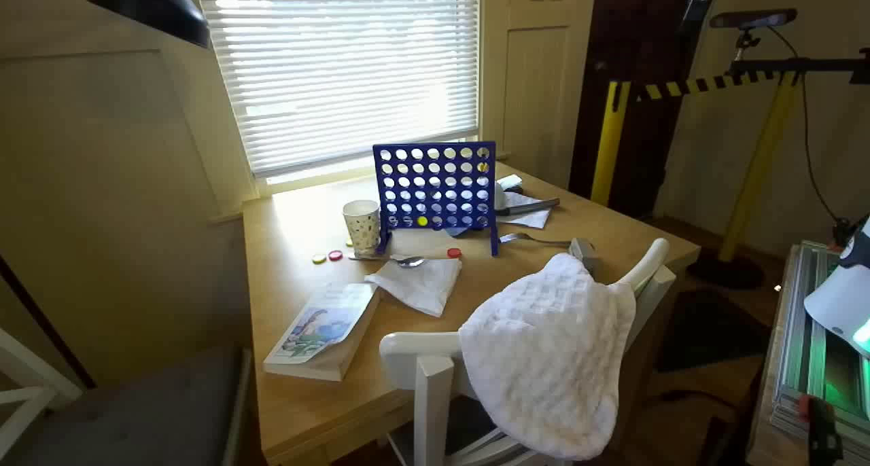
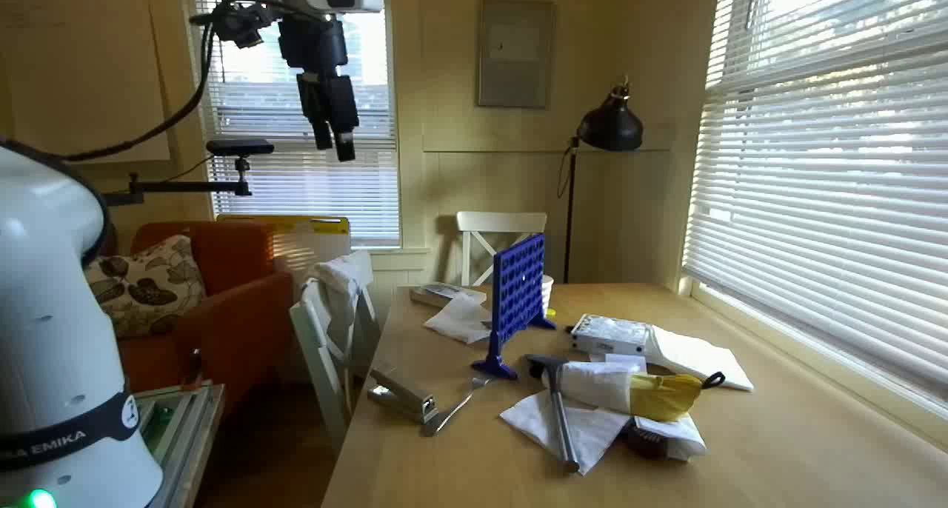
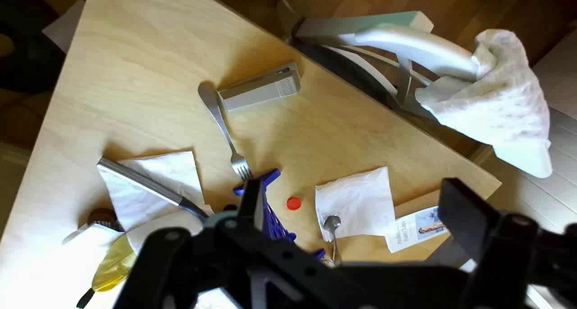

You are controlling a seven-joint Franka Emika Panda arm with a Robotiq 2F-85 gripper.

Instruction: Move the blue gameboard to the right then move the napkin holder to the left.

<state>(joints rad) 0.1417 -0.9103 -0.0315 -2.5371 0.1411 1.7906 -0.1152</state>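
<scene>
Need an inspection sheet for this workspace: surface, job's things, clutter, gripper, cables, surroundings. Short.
Surface: wooden table, with items spread across it.
Job's things: blue gameboard upright on its feet; napkin holder not identifiable with certainty.
Clutter: fork, tines beside a gameboard foot, contact unclear; spoon partly on a napkin; paper cup, book, red disc, stapler-like item.
Gripper: up high, jaws apart, nothing held.
Cables: black cable bowing out beside the arm; on the table, nothing seen.
Surroundings: white chair at the table edge, white cloth draped over its back.

Cluttered pale wooden table (image 2: pixel 778 449)
Directly on it: upright gameboard (image 1: pixel 442 188), cup (image 1: pixel 361 225), book (image 1: pixel 323 327), two napkins (image 3: pixel 358 196), fork (image 3: pixel 225 129), stapler (image 3: pixel 259 89), loose discs (image 3: pixel 294 204).
</scene>
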